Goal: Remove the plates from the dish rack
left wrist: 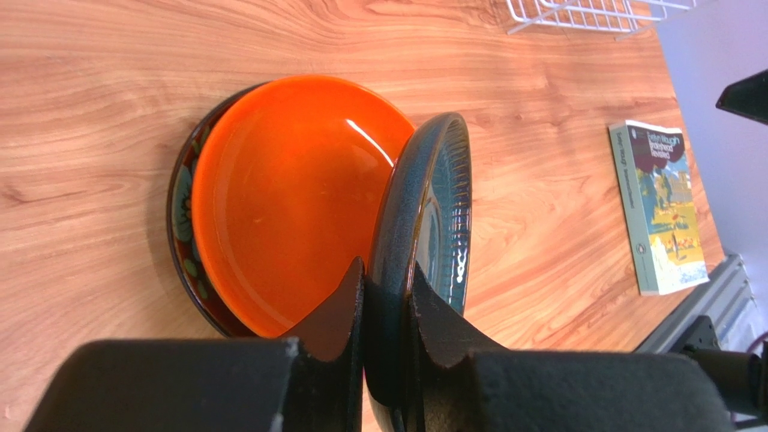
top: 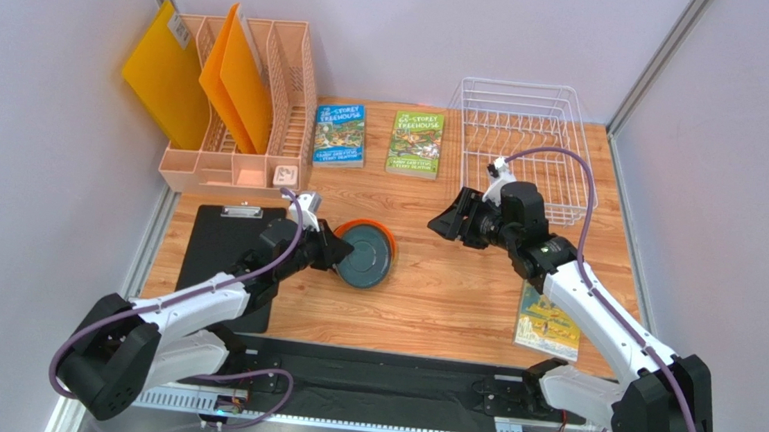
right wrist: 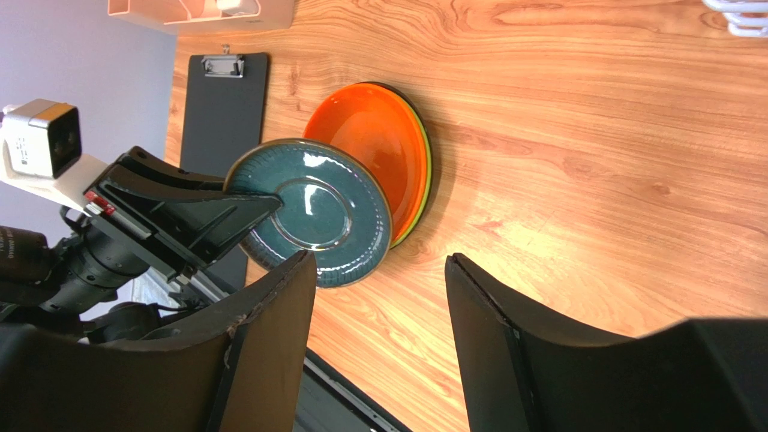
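My left gripper (left wrist: 386, 270) is shut on the rim of the dark teal-black plate (left wrist: 433, 207) and holds it tilted over a stack on the table. The stack has the orange plate (left wrist: 288, 198) on top, a lime green rim (right wrist: 426, 171) under it, and the dark red floral plate (left wrist: 180, 225) at the bottom. From above, the teal plate (top: 366, 257) covers most of the stack. My right gripper (top: 448, 222) is open and empty, above the table to the right of the plates. The white wire dish rack (top: 527, 135) stands at the back right with no plates in it.
A peach slotted organiser (top: 246, 110) with orange and yellow folders stands at the back left. Two books (top: 339, 134) (top: 416, 143) lie at the back, and another book (top: 549, 324) lies at the front right. A black clipboard (top: 228, 255) lies under my left arm.
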Robot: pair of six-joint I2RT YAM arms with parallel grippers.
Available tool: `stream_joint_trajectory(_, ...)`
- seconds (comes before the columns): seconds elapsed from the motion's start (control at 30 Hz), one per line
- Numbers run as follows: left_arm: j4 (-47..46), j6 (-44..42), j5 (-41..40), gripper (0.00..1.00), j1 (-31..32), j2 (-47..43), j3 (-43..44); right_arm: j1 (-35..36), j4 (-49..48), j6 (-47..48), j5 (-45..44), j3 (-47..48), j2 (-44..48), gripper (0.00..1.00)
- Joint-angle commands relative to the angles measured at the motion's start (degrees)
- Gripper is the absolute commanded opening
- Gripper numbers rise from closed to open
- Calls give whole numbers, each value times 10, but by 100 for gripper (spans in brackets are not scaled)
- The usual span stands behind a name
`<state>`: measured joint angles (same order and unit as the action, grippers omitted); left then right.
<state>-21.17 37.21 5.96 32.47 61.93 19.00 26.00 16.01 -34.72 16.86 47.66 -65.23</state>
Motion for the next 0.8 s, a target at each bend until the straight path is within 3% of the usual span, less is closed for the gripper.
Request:
stream_joint_trajectory(0.0, -50, -13, -15, 0, -8, 4, 16, -4, 2, 18, -13, 13, 15, 60)
stream_joint_trajectory(0.37, -122, 1, -8, 0, -26, 73, 31, -3, -7, 10, 0, -8, 6, 60)
stream_joint_trajectory(0.6, -107, 15, -7, 0, -30, 122, 57, -3, -12, 11, 1, -12, -2, 60)
stream_joint_trajectory(0.77, -116, 28, 5, 16, -30, 148, 59, -3, -11, 13, 1, -11, -7, 61)
